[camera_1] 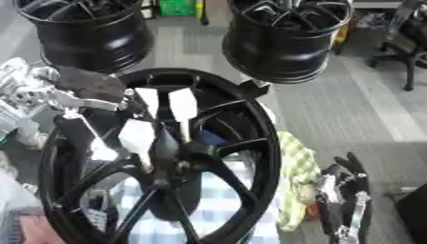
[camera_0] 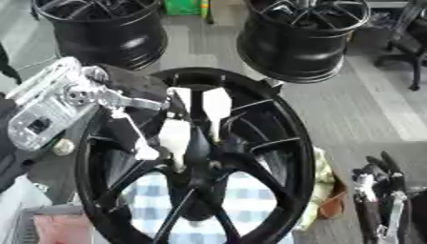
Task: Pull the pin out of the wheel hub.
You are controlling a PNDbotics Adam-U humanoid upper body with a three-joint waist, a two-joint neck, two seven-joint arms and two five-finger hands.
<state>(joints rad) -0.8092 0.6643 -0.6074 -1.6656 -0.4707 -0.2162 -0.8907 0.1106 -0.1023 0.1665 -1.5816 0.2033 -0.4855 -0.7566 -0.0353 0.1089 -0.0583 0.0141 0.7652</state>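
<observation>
Nearest, at the lower right, the right hand (camera_0: 380, 190) rests idle, its fingers relaxed and pointing up. Beside it the black wheel hub (camera_0: 279, 143) lies flat over a blue checked cloth (camera_0: 250, 200). The left hand (camera_0: 125, 102) reaches into its spokes from the left; whether its fingers grip anything cannot be told. The pin cannot be made out. Beyond stand two more black rims (camera_0: 296, 40). No writing is readable.

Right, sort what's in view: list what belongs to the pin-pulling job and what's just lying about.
Job:
- wheel hub, lying flat
- left robot hand, reaching in at its spokes
- right robot hand, idle, lower right

Lying about:
- two black rims behind
- yellow cloth
- checked cloth

The pin isn't discernible.
</observation>
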